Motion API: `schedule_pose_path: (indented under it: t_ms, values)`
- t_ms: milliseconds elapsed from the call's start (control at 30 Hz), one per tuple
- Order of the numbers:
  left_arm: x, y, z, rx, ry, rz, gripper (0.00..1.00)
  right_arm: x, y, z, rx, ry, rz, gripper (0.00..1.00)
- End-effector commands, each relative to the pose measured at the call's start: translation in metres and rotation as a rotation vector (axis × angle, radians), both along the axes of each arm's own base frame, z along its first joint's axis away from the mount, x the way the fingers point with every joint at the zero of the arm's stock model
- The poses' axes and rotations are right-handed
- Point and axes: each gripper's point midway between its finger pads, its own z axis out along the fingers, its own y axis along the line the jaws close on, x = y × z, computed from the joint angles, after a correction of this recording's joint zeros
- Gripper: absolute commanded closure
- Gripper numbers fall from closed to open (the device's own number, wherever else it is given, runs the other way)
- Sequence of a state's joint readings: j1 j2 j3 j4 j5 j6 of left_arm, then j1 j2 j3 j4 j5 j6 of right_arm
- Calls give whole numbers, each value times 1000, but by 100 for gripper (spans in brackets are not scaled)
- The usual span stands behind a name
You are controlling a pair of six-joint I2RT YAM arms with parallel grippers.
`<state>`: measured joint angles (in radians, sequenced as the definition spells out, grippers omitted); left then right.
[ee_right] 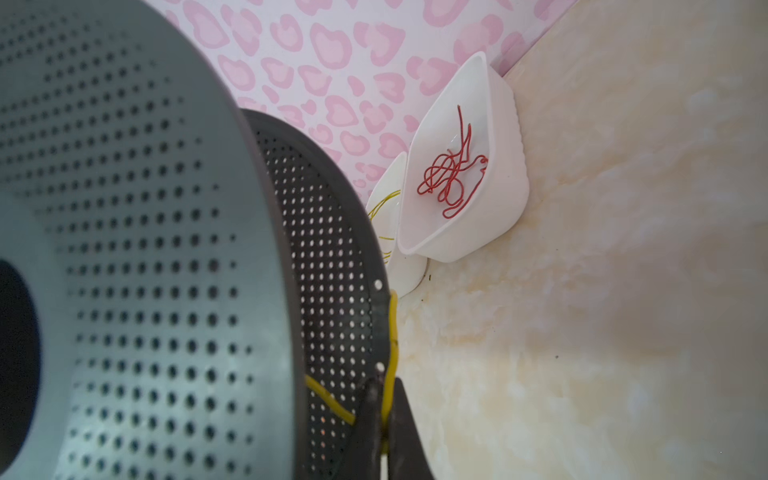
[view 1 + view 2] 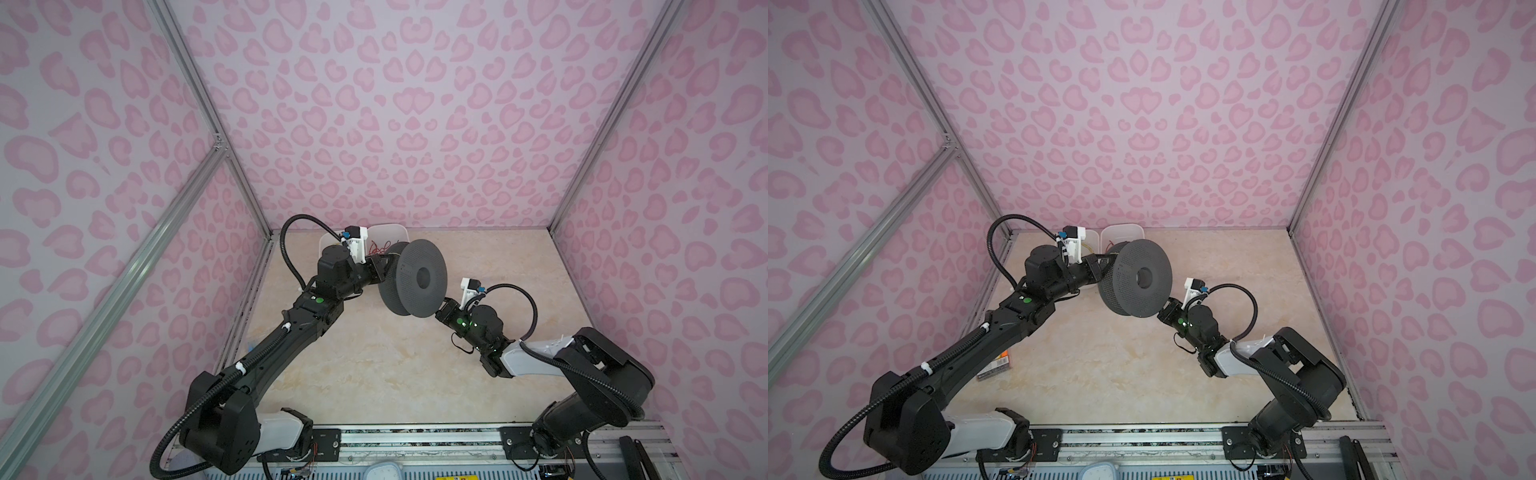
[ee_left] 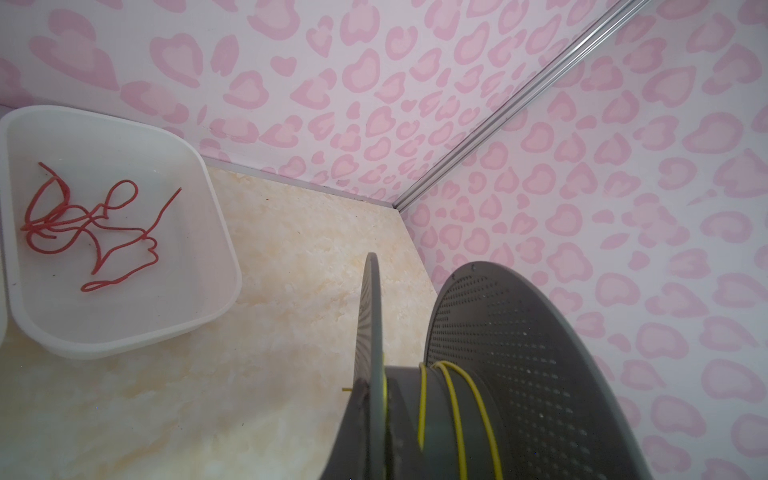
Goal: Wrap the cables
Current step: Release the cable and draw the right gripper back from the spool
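**A:** Since the spool looks lifted off the table, what carries it?

**B:** The left gripper. It is clamped on the rim of the disc nearest it, so the drum sits just past its fingers, free to take wire.

**A:** And the yellow cable?

**B:** About three turns lie round the drum between the two discs, right ahead of that gripper. A short stub pokes out beside the pinched disc.

**A:** Then the right gripper?

**B:** It is squeezed tight on the same cable, right against a disc's rim. I judge this holds the strand taut so the turns cannot spring loose.

**A:** What lies beyond them?

**B:** Well past both grippers, against the wall, a tray holds a tangled red cable. A second tray touching it holds loose yellow cables, probably not yet wound.
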<state>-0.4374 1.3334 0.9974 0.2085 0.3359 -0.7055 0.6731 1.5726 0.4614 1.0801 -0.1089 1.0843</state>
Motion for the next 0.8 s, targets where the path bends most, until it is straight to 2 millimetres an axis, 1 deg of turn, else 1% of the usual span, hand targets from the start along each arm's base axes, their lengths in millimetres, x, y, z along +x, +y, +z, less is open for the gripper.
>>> schedule_pose_path:
  t_ms: [0, 100, 200, 333, 500, 633, 767]
  values:
    - [13, 1, 74, -194, -222, 38, 96, -18, 21, 0, 5, -12, 116, 100]
    - [14, -1, 65, -189, -206, 41, 96, -23, 32, 10, 54, -46, 161, 100]
    - [13, -3, 57, -173, -200, 45, 96, -29, 47, 22, 106, -80, 215, 100]
    - [12, -6, 41, -152, -180, 52, 96, -39, 65, 34, 171, -117, 272, 100]
    - [8, -8, 30, -124, -176, 64, 96, -47, 73, 42, 198, -138, 304, 100]
    - [4, -15, 25, -95, -188, 50, 96, -52, 77, 52, 209, -162, 331, 100]
    - [0, -23, 16, -68, -186, 39, 96, -54, 81, 56, 204, -167, 341, 100]
